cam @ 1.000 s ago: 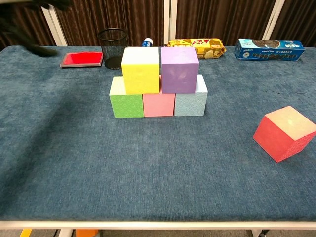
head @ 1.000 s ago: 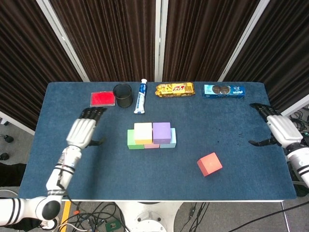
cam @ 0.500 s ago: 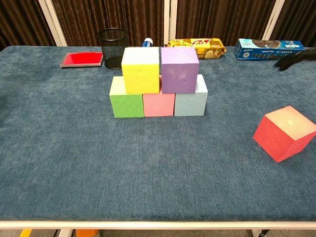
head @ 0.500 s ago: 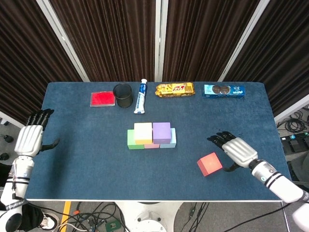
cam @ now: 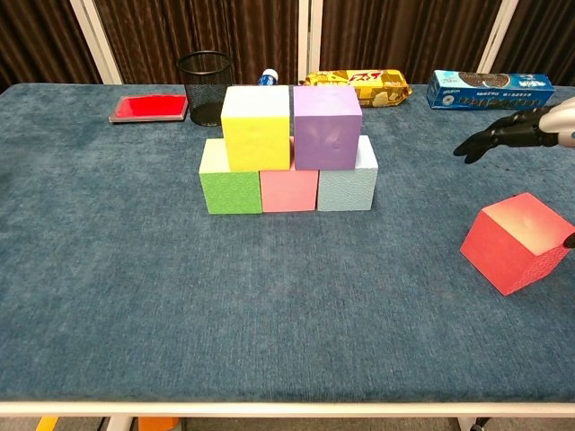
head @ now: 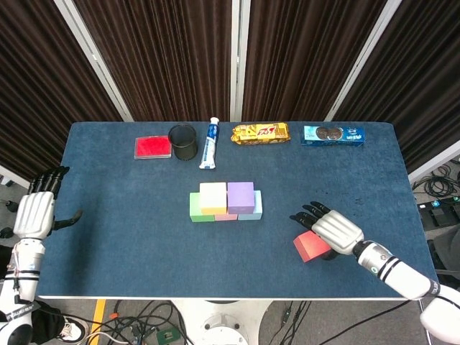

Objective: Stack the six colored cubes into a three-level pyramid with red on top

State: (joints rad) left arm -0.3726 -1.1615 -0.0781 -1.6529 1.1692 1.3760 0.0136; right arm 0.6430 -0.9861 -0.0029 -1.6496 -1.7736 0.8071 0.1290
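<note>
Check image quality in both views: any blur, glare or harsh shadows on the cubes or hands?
Head view: even, soft light, no glare; red cube and right hand sharp, left hand at the frame edge. Chest view: stacked yellow cube and purple cube crisp with faint shadows; the red cube's top looks washed out, the right hand's fingers slightly soft, cut off by the frame edge.
</note>
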